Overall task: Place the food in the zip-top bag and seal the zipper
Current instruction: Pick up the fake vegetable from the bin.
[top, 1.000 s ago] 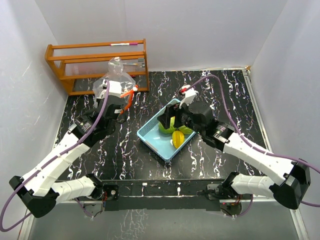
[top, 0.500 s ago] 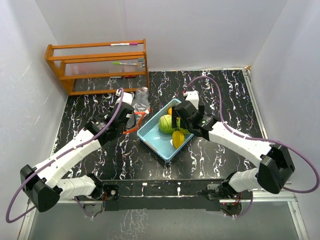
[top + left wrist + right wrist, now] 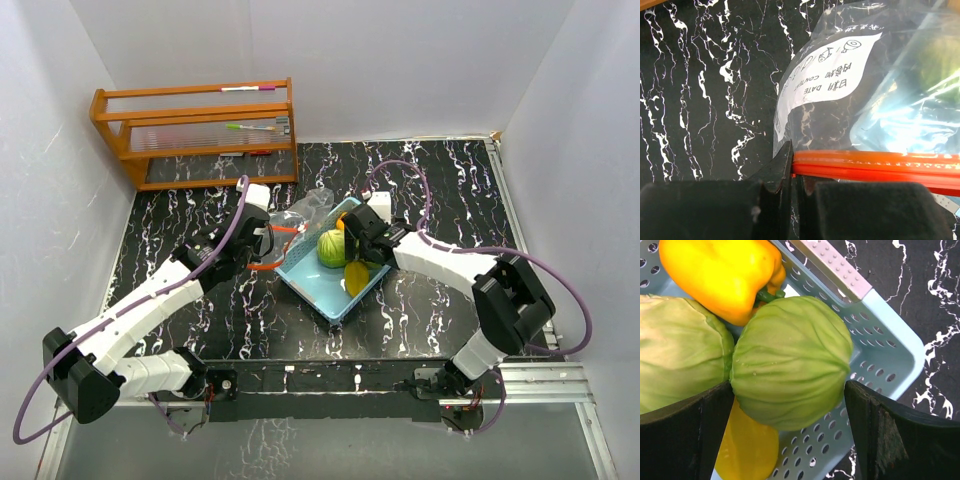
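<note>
Over the last second the left end effector (image 3: 790, 172), pinching the zipper (image 3: 875, 165) end, has been lowering the bag (image 3: 305, 208) toward the tray (image 3: 312, 288) rim, so the mouth is now lying just ahead of it, near the food. The right end effector (image 3: 789, 432) has been descending and is now straddling a green ball (image 3: 790, 370), spread. Room is running tight: a second green piece (image 3: 675, 350) is crowding one finger (image 3: 685, 435), the tray wall is passing just outside the other, and open worktop (image 3: 450, 180) is lying beyond.

A robotics lab test cell: plain white panels (image 3: 400, 60) box in a black marbled table (image 3: 250, 320), two robot arms (image 3: 130, 310) bolted to a metal rail (image 3: 320, 380), a wooden rack (image 3: 190, 93).
</note>
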